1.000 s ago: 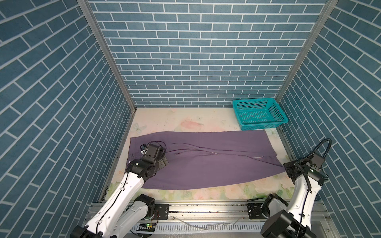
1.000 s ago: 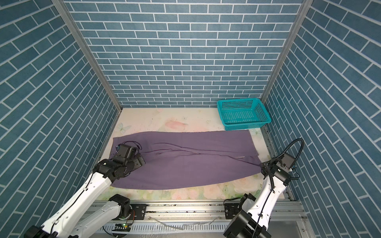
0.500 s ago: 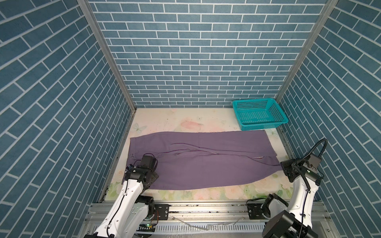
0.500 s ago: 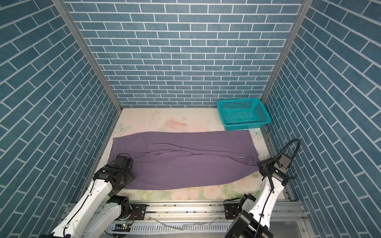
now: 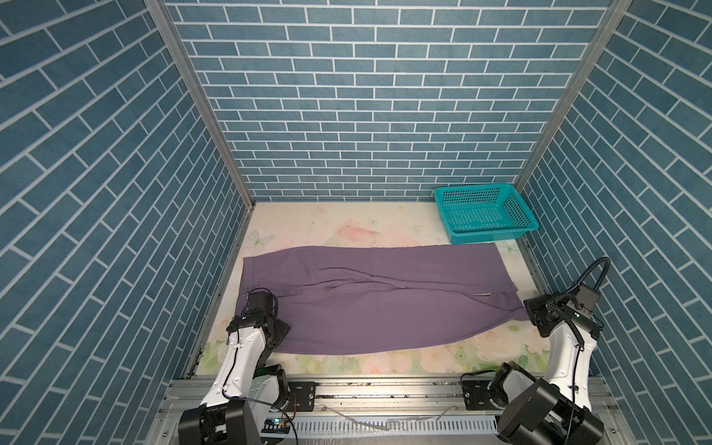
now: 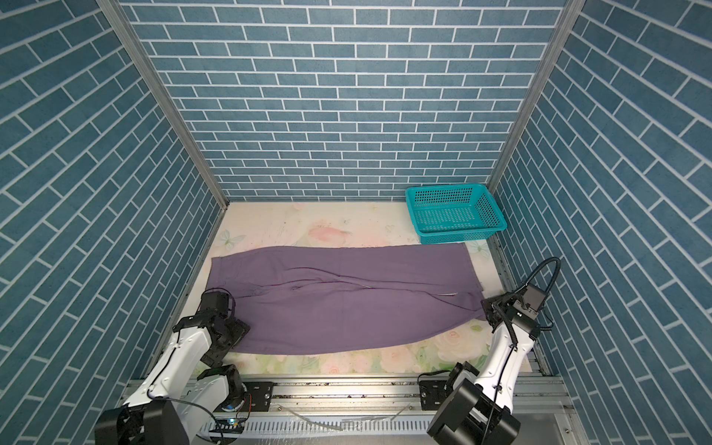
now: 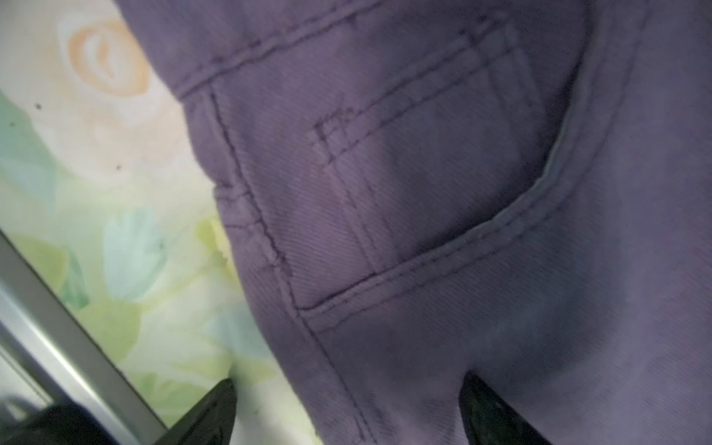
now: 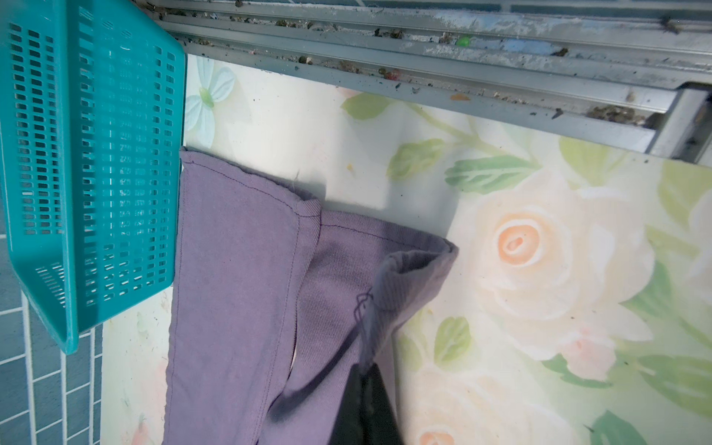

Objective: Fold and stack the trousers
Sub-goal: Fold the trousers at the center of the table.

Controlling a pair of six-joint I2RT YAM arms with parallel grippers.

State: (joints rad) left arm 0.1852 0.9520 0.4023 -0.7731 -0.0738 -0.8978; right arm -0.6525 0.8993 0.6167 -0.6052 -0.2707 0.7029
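The purple trousers [image 5: 385, 304] [image 6: 346, 304] lie flat across the floral table, waist at the left and legs running right. My left gripper [image 7: 348, 379] [image 5: 275, 335] [image 6: 231, 335] is low over the near-left waist corner. It is open, one fingertip [image 7: 223, 389] over the table, its mate on the cloth beside a pocket of the trousers [image 7: 424, 192]. My right gripper [image 8: 366, 370] [image 5: 533, 312] [image 6: 487, 308] is shut on the near leg's hem of the trousers [image 8: 239, 269], which rises in a small peak.
A teal mesh basket [image 5: 474, 190] [image 6: 447, 188] [image 8: 77, 154] stands at the back right, touching the far leg's hem. Brick-patterned walls close in three sides. A metal rail [image 5: 385, 385] runs along the front edge.
My left gripper has moved from over the waist toward the near-left corner of the trousers and dropped lower. The right gripper, still shut on the hem, has shifted slightly left.
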